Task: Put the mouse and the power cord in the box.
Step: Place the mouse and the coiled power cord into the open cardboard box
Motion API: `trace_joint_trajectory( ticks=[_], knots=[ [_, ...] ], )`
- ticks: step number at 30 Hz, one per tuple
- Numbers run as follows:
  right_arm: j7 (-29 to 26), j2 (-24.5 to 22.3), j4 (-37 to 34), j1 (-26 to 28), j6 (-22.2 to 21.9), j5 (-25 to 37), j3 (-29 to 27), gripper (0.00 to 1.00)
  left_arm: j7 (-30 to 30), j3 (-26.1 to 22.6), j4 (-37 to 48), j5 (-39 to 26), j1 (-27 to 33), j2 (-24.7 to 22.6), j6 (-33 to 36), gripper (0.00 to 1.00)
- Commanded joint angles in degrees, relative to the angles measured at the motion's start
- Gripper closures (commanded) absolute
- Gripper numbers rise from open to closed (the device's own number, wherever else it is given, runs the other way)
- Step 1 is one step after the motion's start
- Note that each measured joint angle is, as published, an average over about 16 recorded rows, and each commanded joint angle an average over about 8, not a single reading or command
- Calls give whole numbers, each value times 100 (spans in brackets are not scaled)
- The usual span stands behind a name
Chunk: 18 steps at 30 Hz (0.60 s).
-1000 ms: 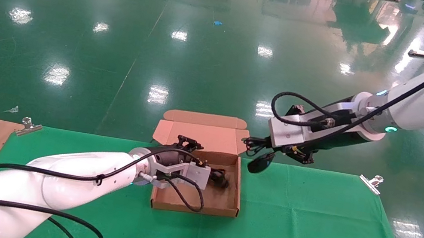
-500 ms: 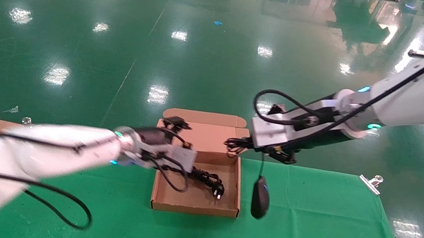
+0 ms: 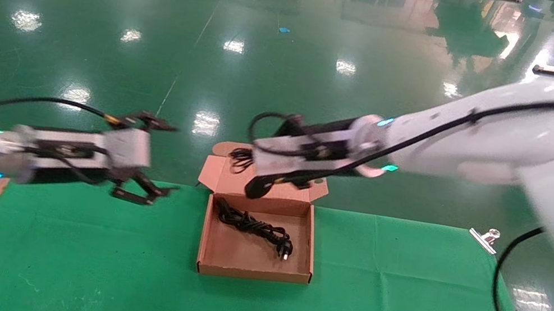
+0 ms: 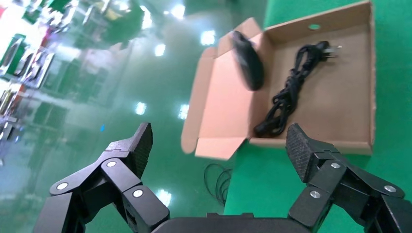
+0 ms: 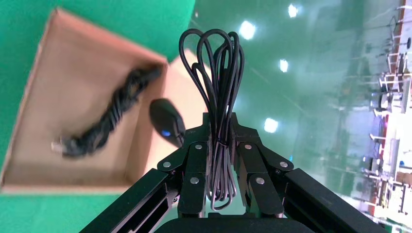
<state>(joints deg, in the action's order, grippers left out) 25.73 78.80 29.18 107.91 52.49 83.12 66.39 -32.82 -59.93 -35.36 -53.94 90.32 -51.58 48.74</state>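
- My right gripper (image 5: 221, 141) is clenched on the coiled cord of the small black oval mouse (image 3: 255, 187), which dangles over the far edge of the shallow brown cardboard box (image 3: 310, 252). I should carry it nearer and lower before letting go.
- The thin black power cord (image 3: 250, 224) lies inside the box.
- The left gripper (image 4: 221, 148), spread and empty, hangs left of the box.
- The right wrist view shows the pinched cord; the head view also shows it.

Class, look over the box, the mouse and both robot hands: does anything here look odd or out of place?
Yes. The right hand pinches only the mouse's bundled wire, so the mouse dangles loose over the box's open lid instead of being gripped. The power cord lies inside; the left hand is open beside the box.
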Motion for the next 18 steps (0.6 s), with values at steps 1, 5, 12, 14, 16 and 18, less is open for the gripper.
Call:
trace_joint_trajectory(
  ticks=[1, 5, 12, 14, 16, 18],
  knots=[
    [-169, 10, 277, -139, -274, -55, 142, 100, -241, 203, 165, 308, -80, 178, 255, 0],
    [-486, 11, 635, -289, -500, -156, 522, 100, -502, 349, 629, 537, -161, 238, 523, 0],
    [-861, -1, 842, -466, -764, -217, 1112, 100, -924, 407, 1262, 583, -195, 85, 619, 0],
    [-924, -6, 801, -503, -828, -204, 1245, 100, -1006, 425, 1394, 602, -191, 31, 638, 0],
    [-970, -10, 734, -534, -885, -186, 1364, 100, -1067, 448, 1510, 636, -184, -10, 690, 0],
    [-1000, -14, 666, -559, -925, -167, 1461, 83, -1127, 460, 1605, 651, -166, -39, 741, 0]
  ],
)
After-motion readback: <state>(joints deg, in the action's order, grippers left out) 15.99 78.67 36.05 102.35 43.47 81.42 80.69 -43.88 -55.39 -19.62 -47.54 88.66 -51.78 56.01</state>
